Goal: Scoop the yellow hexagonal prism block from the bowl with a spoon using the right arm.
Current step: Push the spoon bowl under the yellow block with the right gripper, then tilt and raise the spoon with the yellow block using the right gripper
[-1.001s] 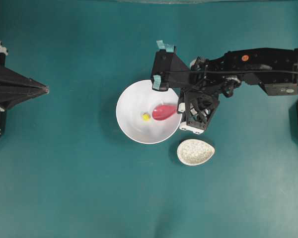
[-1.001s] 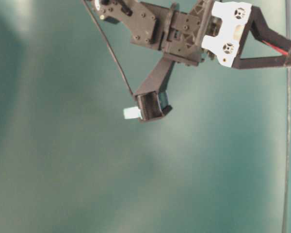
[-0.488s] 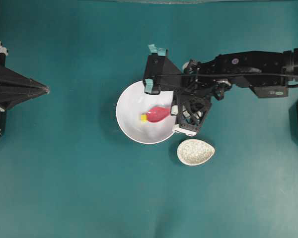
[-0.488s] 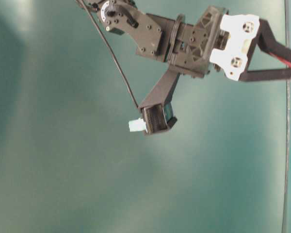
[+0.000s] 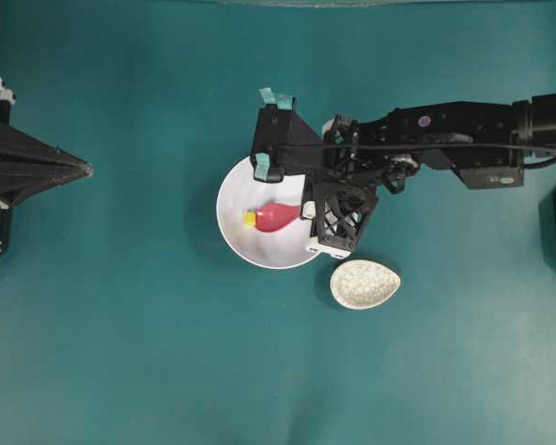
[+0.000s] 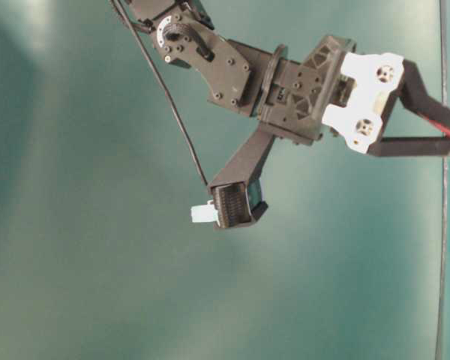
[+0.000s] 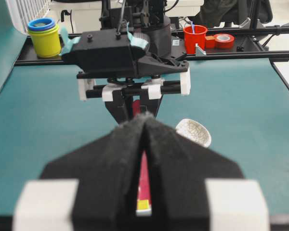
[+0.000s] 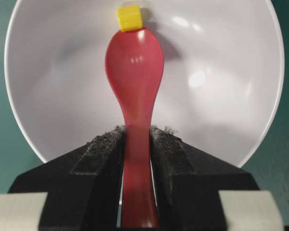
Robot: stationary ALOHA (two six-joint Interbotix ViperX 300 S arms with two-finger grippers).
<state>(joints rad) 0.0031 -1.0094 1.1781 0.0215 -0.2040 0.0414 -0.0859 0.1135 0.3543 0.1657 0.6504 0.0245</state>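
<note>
Left gripper (image 5: 85, 169) parked at the far left edge, fingers pressed together, nothing between them, well apart from everything; bowl (image 5: 233, 243) near table centre; block (image 8: 129, 18) inside it, on the inner wall toward the left side, touching the tip of the spoon (image 8: 135, 67) but not in the scoop; in the overhead view the block (image 5: 249, 220) sat just left of the spoon (image 5: 276, 218); right gripper (image 8: 136, 144) reached in over the bowl's right rim, fingers clamped on the spoon handle, scoop pointing left at the block; speckled rest (image 5: 364, 284) just beside the bowl at lower right, untouched.

Risks, as I judged them: the block looked pushed ahead of the tip rather than riding in the scoop, so more push could just slide it up the wall or roll it off to one side; a tip held too high would skate over it; too steep and the spoon could dig into the bowl and shove or tip it, since nothing held the bowl; the glossy handle might twist in the fingers under side load, spilling the block on lift.
</note>
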